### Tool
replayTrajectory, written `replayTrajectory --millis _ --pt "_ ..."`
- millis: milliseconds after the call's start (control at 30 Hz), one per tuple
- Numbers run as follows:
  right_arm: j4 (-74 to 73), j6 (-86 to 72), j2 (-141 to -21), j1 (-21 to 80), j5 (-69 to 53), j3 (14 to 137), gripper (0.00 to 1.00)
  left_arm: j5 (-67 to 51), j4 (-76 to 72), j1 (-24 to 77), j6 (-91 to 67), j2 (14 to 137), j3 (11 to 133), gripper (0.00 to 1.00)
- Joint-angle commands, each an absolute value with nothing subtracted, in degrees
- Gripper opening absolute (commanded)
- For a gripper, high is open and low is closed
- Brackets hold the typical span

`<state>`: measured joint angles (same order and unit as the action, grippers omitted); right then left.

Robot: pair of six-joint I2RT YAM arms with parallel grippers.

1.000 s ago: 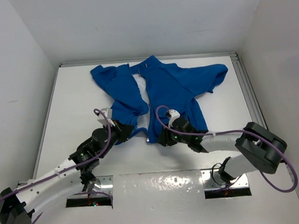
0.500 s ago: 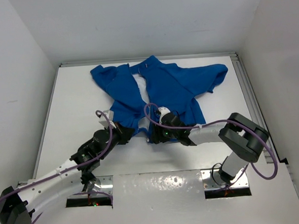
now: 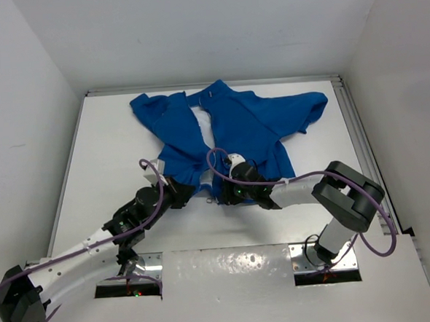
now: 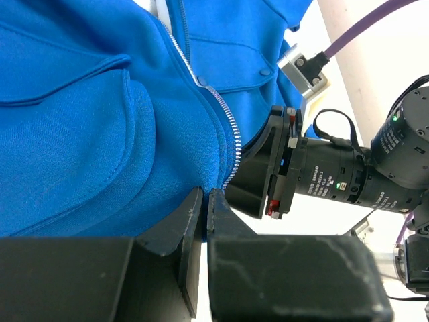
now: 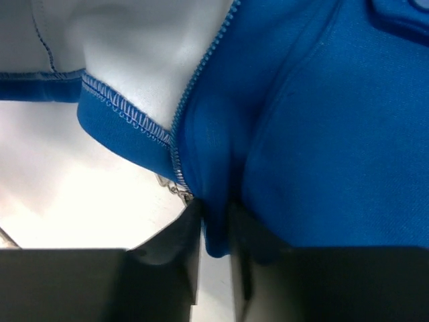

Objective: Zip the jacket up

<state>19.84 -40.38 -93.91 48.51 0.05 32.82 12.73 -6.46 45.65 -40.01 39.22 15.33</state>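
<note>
The jacket (image 3: 235, 127) lay spread on the white table (image 3: 105, 160), its collar toward the far edge, its sleeves reaching out to either side and its hem nearest the arms. The front stood open, with a strip of pale lining (image 3: 202, 125) showing between the two blue panels. Both arms reached in to the bottom of that opening, one on each panel.

The left gripper (image 3: 186, 193) sat at the hem of the left panel. In its wrist view its jaws were pressed together with only a hairline between them, the tips (image 4: 205, 196) right against the edge of the blue cloth. Whether any fabric was caught between them could not be told. The light zipper teeth (image 4: 216, 102) ran up the panel edge just beyond.

The right gripper (image 3: 221, 193) rested at the bottom corner of the right panel. Its wrist view showed its jaws nipped onto a bunched fold of blue fabric (image 5: 216, 221), just beside the lower end of the zipper, where a small metal piece (image 5: 181, 191) hung.
</note>
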Motion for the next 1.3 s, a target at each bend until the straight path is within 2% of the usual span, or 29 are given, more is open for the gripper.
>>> replayTrajectory --millis 0,33,133,367,400,500,800,1000,1133,1200,1267 --pt "21.0 -40.61 -93.43 48.78 1.84 32.52 0.18 11.43 -11.07 45.26 -41.04 39.72 15.03 0.0" --pt "21.01 -40.69 -93.17 48.78 2.19 32.17 0.13 11.43 -11.51 45.26 -41.31 39.9 14.42 0.0" --pt "20.13 -40.52 -91.06 49.04 2.63 31.38 0.12 11.08 -12.13 45.26 -41.4 40.51 14.32 0.0" --pt "14.15 -38.76 -85.08 49.75 2.55 31.2 0.21 10.37 -14.24 45.26 -41.75 41.74 13.97 0.0" --pt "13.89 -38.59 -84.99 49.75 1.59 31.29 0.14 10.11 -14.41 45.26 -41.66 42.1 14.15 0.0" --pt "13.8 -39.28 -85.51 49.83 0.97 30.86 0.04 9.5 -15.12 45.26 -41.75 42.89 14.32 0.0" --pt "18.46 -40.35 -78.67 49.83 0.18 28.48 0.0 9.75 -15.2 45.26 -42.1 42.54 15.38 0.0" --pt "31.27 -40.69 -66.19 49.92 -1.67 21.9 0.0 9.67 -19.07 45.26 -42.45 44.47 17.67 0.0" --pt "47.16 -41.75 -59.08 49.83 -1.06 15.57 0.0 10.46 -21.53 45.26 -42.72 45.96 19.68 0.0" --pt "57.24 -42.27 -58.19 49.83 -0.53 11.35 0.0 11.24 -22.32 45.26 -42.36 46.32 20.21 0.0" --pt "59.5 -43.59 -59.41 49.83 -0.18 10.2 0.0 11.08 -23.2 45.26 -42.54 46.76 20.74 0.0"
